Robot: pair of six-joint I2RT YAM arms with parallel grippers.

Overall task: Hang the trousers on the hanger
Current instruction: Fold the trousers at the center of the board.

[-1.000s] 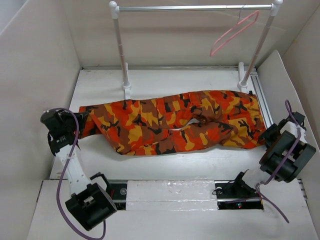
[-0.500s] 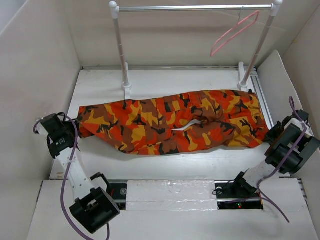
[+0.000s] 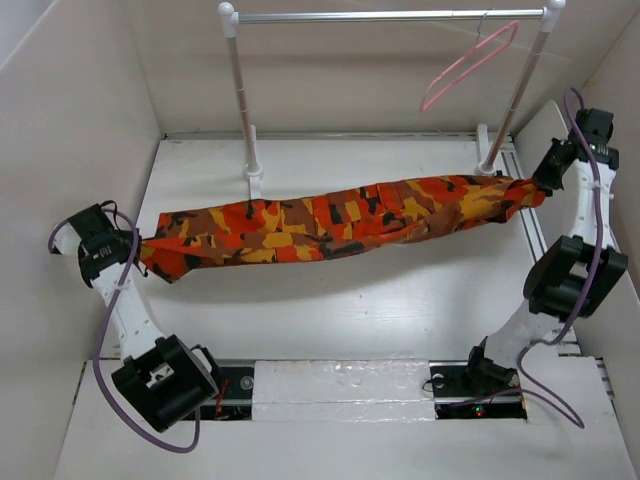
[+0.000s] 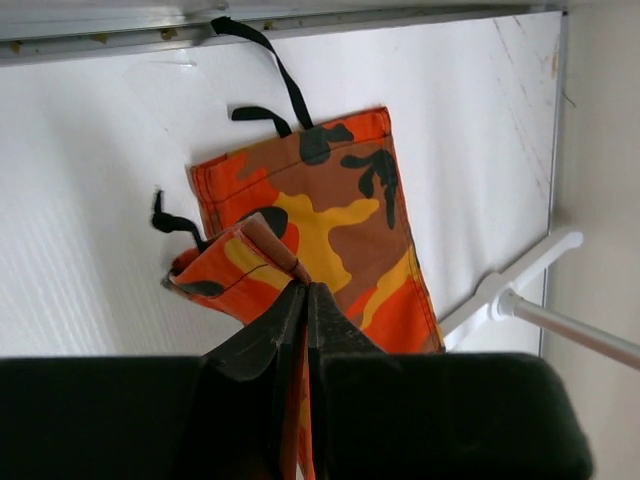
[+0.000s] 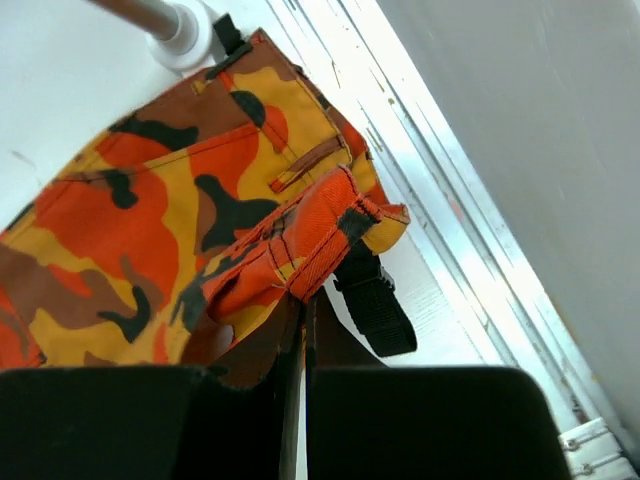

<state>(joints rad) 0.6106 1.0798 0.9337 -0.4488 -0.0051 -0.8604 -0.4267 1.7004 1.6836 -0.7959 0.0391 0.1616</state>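
Top external alone shows the hanger (image 3: pixel 428 100) on the rail (image 3: pixel 390 15), while each wrist view shows jaws pinching the trousers (image 3: pixel 330 222).

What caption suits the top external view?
Trousers held stretched between both arms' shut jaws; hanger hangs from the rail behind.

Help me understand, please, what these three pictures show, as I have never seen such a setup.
These are two robot arms bolted at the near edge of a white table. The wide picture looks down from above and behind them; the other two come from cameras on each wrist. The left claw and the right claw are each shut on one end of the camouflage trousers, which are stretched between them, only their near edge lifted off the table. Behind, a pink hanger hangs on a metal rail.
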